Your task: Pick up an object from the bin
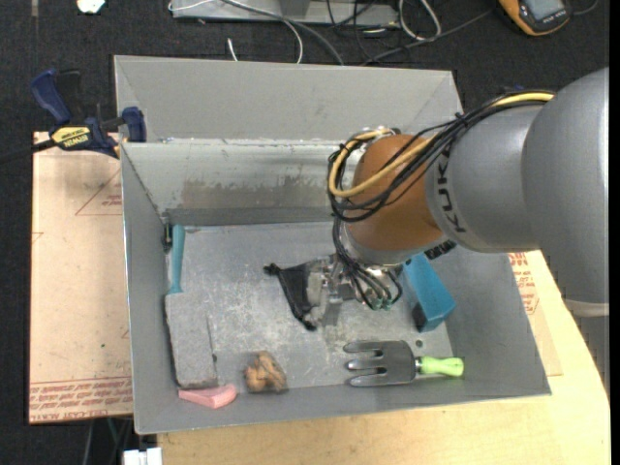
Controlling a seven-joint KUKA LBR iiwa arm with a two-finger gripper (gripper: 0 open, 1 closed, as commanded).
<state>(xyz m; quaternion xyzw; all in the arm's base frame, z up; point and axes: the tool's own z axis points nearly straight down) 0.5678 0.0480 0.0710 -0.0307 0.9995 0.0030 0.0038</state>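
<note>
My gripper [327,294] hangs low over the middle of the bin floor, below the arm's wrist. A black, angular thing [289,281] lies right beside it on its left, touching or nearly touching it; I cannot tell whether it is held. A blue block [428,294] lies just to the gripper's right, partly hidden by the wrist. In front of the gripper lies a metal garden fork with a green handle [399,364].
A brown lump [263,373] and a pink piece [208,395] lie near the front wall. Along the left wall are a grey slab [191,337] and a teal stick [175,260]. The arm covers the bin's right rear.
</note>
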